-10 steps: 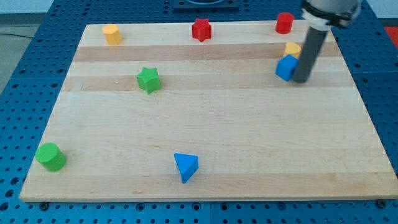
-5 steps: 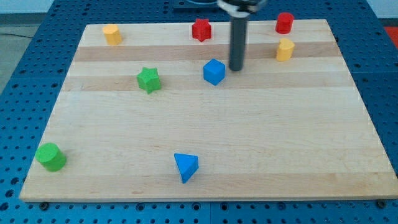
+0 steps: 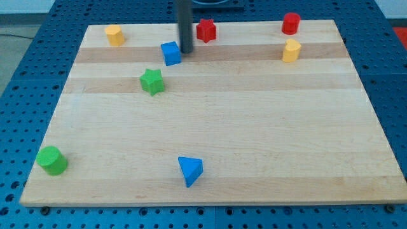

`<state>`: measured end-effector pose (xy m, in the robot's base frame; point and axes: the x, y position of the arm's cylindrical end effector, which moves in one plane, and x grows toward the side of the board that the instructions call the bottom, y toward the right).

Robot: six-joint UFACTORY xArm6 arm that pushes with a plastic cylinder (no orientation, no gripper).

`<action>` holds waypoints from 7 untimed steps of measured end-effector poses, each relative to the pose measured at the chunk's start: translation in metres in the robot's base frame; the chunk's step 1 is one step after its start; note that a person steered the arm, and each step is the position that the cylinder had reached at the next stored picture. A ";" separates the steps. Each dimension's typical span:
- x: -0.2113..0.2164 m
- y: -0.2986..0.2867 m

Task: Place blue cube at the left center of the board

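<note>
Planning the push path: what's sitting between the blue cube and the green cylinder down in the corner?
In the camera view, the green star lies just beside the line from the blue cube to the green cylinder; otherwise bare board.

Your widest open run is the middle of the board [image 3: 254, 127], bare from the view's left edge to the right, with only the blue wedge [image 3: 190, 170] near the bottom and the green cylinder [image 3: 51, 159] in the bottom-left corner. Toward the left, the green star [image 3: 152, 81] stands just below and left of the blue cube [image 3: 170, 53], which my tip [image 3: 186, 51] touches on its right. Along the top sit the yellow block [image 3: 114, 35], red star [image 3: 206, 30], red cylinder [image 3: 291, 23] and a second yellow block [image 3: 291, 51].
</note>
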<state>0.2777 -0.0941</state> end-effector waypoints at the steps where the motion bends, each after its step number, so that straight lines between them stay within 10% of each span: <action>1: 0.025 -0.067; 4: 0.056 -0.027; 7: 0.052 -0.119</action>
<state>0.3302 -0.2127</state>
